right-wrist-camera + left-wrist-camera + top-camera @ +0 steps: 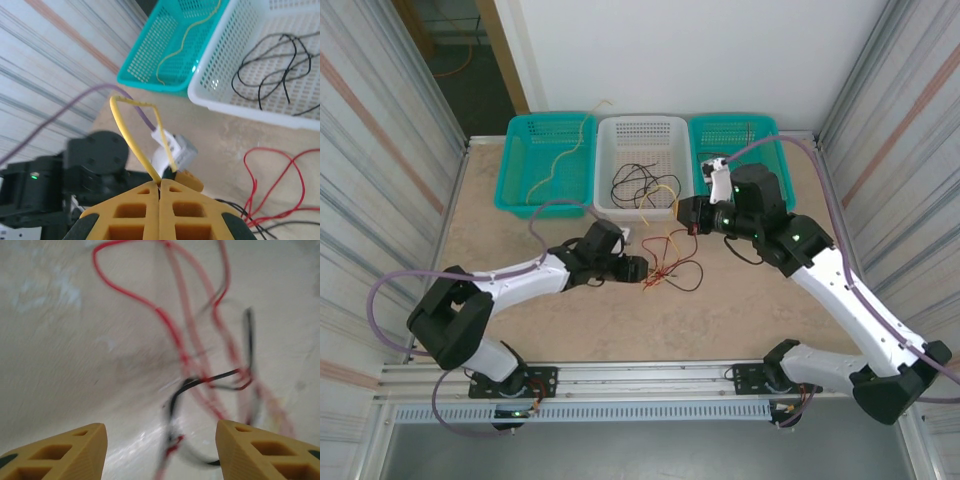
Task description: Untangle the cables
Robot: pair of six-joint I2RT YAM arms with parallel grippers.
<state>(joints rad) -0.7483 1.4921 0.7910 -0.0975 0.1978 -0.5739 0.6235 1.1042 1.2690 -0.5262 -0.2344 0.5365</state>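
My left gripper (161,440): spread wide above red and black cables (186,361) on the table (75,365). My right gripper (160,182): pressed together, pinching a yellow cable (128,138)

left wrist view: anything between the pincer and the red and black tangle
Nothing visible. The left pincer is open, and the red and black cables lie on bare table directly ahead, with some strands reaching between its jaws.

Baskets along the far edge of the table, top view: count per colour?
Teal: 2, the left teal basket and the right teal basket
White: 1, the white basket between them
Total: 3
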